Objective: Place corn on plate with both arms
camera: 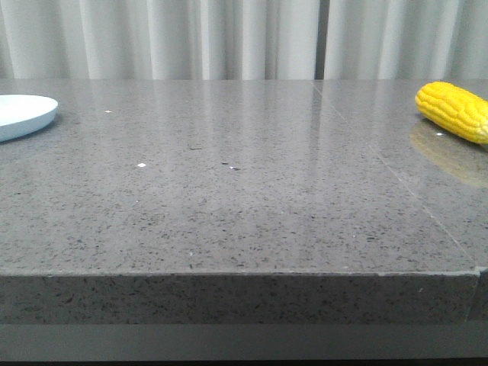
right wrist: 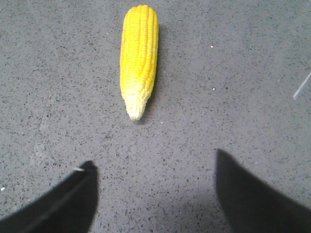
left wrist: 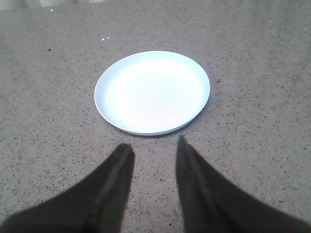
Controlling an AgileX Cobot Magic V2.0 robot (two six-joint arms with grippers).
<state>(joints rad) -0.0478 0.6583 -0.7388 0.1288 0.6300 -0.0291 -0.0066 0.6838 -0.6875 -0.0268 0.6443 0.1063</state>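
At the far right of the grey speckled stone tabletop (camera: 229, 206) lies the bright yellow corn cob (camera: 454, 111), well apart from the round pale blue-white plate (camera: 23, 114) at the far left. The black left hand (left wrist: 154, 148) and right hand (right wrist: 155, 167) are both released, holding nothing.

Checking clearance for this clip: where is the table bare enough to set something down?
The wide grey stretch of table between the plate at far left and the corn at far right is bare. Nowhere looks crowded; the plate itself is empty.
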